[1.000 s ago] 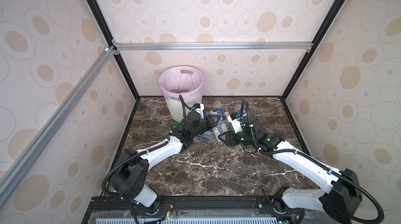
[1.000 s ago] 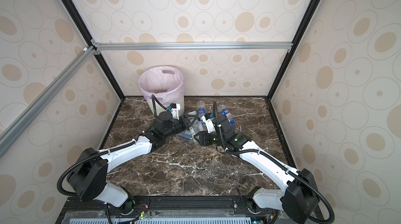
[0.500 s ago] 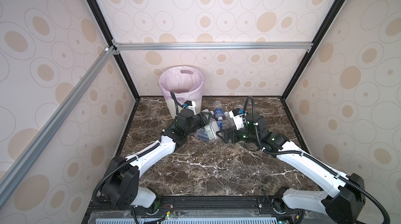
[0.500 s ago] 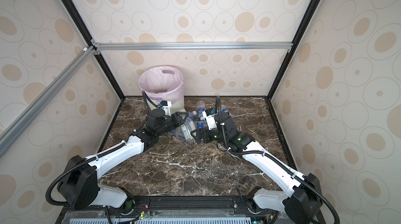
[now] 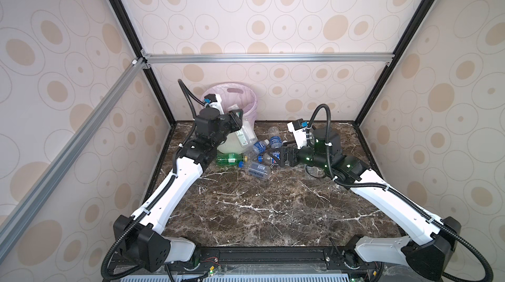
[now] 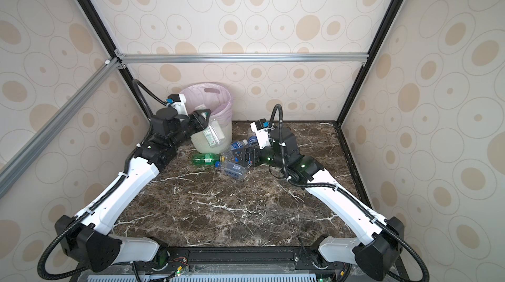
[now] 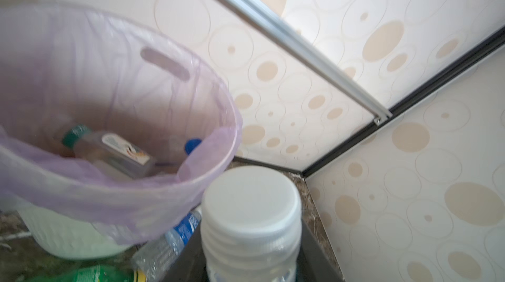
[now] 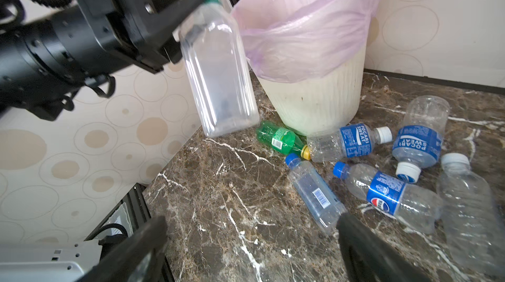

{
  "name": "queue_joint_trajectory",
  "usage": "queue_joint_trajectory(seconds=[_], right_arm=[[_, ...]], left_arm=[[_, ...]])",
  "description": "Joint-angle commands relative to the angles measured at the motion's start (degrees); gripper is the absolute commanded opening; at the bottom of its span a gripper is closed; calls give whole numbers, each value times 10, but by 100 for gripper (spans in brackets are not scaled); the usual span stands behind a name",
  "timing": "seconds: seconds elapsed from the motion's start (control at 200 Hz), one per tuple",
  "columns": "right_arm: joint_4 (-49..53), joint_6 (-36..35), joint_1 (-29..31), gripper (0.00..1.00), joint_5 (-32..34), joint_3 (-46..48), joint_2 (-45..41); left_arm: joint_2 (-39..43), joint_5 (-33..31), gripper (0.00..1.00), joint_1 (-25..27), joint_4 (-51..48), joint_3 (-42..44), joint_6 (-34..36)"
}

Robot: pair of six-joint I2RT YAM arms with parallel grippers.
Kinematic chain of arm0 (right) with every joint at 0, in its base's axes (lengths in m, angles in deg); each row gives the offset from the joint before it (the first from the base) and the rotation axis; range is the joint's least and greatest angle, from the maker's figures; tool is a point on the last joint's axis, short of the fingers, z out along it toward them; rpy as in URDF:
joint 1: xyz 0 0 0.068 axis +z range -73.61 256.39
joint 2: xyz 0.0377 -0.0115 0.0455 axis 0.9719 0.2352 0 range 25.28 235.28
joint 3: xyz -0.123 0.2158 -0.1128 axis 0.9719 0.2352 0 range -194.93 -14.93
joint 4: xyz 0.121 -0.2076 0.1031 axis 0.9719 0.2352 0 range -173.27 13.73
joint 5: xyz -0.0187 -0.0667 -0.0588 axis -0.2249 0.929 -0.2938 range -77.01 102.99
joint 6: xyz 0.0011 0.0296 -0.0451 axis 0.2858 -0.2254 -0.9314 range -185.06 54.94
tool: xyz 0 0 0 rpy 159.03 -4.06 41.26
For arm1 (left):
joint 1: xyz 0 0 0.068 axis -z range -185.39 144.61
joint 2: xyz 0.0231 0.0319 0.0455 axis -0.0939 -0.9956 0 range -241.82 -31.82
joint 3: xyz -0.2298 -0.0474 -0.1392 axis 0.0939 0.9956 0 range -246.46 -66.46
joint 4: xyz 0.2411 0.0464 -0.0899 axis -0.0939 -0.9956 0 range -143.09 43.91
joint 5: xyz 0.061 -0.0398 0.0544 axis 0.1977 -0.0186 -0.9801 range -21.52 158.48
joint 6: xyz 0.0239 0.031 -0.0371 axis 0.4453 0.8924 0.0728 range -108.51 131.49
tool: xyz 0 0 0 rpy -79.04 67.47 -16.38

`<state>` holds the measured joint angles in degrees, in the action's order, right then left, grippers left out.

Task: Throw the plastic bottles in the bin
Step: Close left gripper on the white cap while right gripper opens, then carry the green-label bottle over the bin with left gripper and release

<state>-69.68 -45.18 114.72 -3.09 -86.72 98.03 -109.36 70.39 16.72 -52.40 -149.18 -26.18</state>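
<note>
My left gripper point(image 5: 237, 120) point(image 6: 203, 118) point(image 7: 251, 242) is shut on the neck of a clear square bottle point(image 5: 247, 135) point(image 8: 218, 75), which hangs tilted just outside the bin's wall, near rim height. In the left wrist view the bottle is a whitish ribbed round shape between dark fingers. The bin point(image 5: 241, 97) point(image 6: 217, 89) point(image 8: 314, 100), white and ribbed with a pale pink bag, stands at the back. Inside it lie a green-capped bottle point(image 7: 109, 152) and a blue cap point(image 7: 192, 144). My right gripper point(image 5: 277, 155) point(image 6: 241, 155) point(image 8: 251, 228) is open, empty, high over the marble beside the loose plastic bottles.
Lying at the bin's foot are a green bottle point(image 8: 278, 138) point(image 5: 229, 159), a clear blue-capped bottle point(image 8: 314, 198) next to my right finger, a Pepsi bottle point(image 8: 388, 196), two Pocari bottles point(image 8: 352, 141) point(image 8: 418, 141) and a clear white-capped one point(image 8: 470, 212). Walls stand close behind the bin.
My left gripper has lifted the clear bottle off the floor up beside the bin's rim. My right gripper has opened wide and drawn back a little from the pile.
</note>
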Motion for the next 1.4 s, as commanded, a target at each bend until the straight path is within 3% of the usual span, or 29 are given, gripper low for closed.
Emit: queue_joint_trajectory(seconds=[0.0,0.2,0.36,0.475,0.56,0.61,0.68,0.795,0.84,1.005,1.235,1.395], right_arm=[[-13,-12,12,100,-9,-30,12],[-23,-6,17,100,-8,-46,15],[-19,-11,18,100,-3,-50,19],[-18,-8,18,100,-3,-44,22],[-21,-2,18,100,-2,-38,26],[-22,1,18,100,-6,-35,29],[-21,5,19,100,-8,-34,31],[-19,6,21,100,-1,-24,25],[-22,7,21,100,1,-17,20],[-25,13,22,100,3,-3,14],[-26,21,24,100,15,11,6],[-13,31,23,100,35,22,-6]], left_arm=[[-4,-64,38,-4,-38,-107,101],[-33,-129,37,-7,-26,-227,190],[-44,-148,37,-8,22,-255,234],[-73,-156,37,-26,35,-256,230],[-123,-123,37,-56,28,-263,201],[-176,-97,41,-71,-10,-299,174],[-272,-55,49,-84,-109,-415,137],[-367,10,89,-86,-205,-566,119],[-355,24,99,-85,-186,-547,113],[-261,52,99,-79,-103,-418,111],[-182,53,99,-64,-87,-330,121],[-122,63,99,-51,-48,-225,109]])
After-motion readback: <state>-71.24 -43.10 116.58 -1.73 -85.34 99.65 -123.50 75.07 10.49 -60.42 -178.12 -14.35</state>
